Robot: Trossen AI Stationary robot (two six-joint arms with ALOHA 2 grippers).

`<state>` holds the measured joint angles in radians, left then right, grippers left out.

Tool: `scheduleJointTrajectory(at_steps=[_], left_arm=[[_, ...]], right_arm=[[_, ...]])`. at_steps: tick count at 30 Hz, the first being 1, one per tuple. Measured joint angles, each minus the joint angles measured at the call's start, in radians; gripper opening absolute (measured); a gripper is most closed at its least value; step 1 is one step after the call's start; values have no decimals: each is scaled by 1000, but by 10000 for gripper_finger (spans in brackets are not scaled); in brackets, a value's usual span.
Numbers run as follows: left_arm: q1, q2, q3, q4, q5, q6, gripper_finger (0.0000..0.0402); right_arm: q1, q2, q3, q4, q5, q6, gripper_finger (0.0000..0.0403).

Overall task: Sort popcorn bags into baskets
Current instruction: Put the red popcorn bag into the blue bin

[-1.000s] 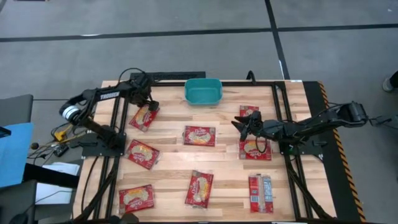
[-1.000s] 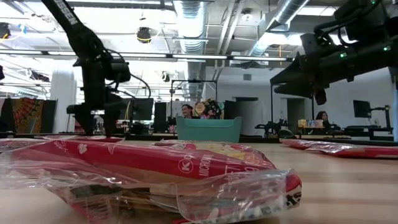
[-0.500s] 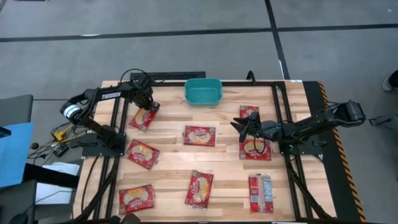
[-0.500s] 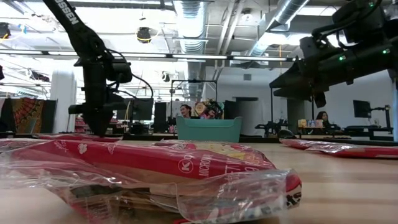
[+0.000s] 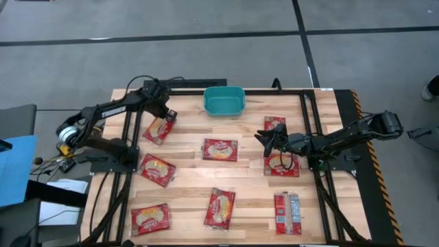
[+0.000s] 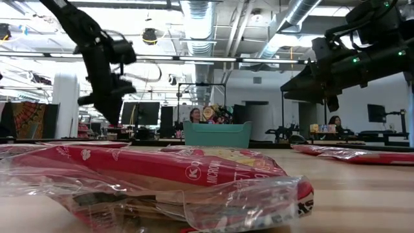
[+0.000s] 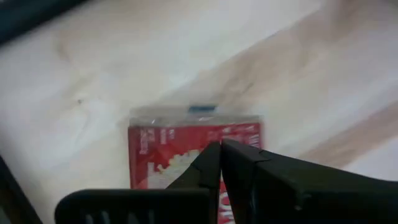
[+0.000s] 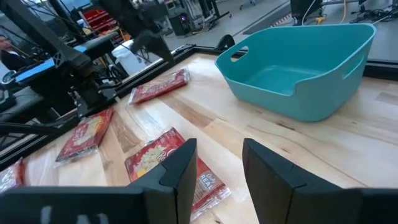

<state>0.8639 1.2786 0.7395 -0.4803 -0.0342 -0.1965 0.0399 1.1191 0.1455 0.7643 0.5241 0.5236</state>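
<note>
From above, the teal bin (image 5: 224,101) sits empty at the table's far edge; eight red bags show, all outside it. The left gripper (image 5: 162,114) is over the bag (image 5: 159,129) to the bin's left, likely missing it. The right gripper (image 5: 269,138) hovers between two bags right of the bin.

At table height, the left gripper (image 6: 111,97) hangs raised left of the bin (image 6: 217,134), nothing visibly in it.

Left wrist: fingers (image 7: 249,168) pressed together, empty, bag (image 7: 168,155) lying beneath.

Right wrist: fingers (image 8: 180,165) parted, empty, facing the bin (image 8: 298,68).

Glossy crinkly plastic popcorn bags (image 6: 174,175), smooth teal plastic basket (image 8: 305,74), matt pale wood table (image 5: 247,199).
</note>
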Motion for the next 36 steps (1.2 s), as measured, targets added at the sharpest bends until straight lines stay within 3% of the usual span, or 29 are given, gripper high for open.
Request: scheduleJointTrajectory(at_steps=[3, 6, 9, 18, 25, 28, 36], left_arm=[[-23, -71, 0, 0, -17, -29, 0], [-23, -97, 0, -8, -120, -82, 3], [-1, -84, 0, -19, -162, -121, 29], [73, 123, 1, 14, -230, -180, 214], [126, 265, 94, -31, -82, -153, 328], [135, 317, 116, -58, -2, -166, 344], [130, 421, 216, -177, -31, -209, 336]], right_arm=[[0, 0, 0, 3, 0, 3, 146], [0, 0, 0, 16, 0, 3, 144], [0, 0, 0, 37, -3, 3, 146], [17, 0, -1, 25, -9, -23, 177], [48, 0, -1, 2, -14, -54, 201], [48, 0, -1, -3, -14, -61, 206], [59, 0, -1, -8, -18, -62, 202]])
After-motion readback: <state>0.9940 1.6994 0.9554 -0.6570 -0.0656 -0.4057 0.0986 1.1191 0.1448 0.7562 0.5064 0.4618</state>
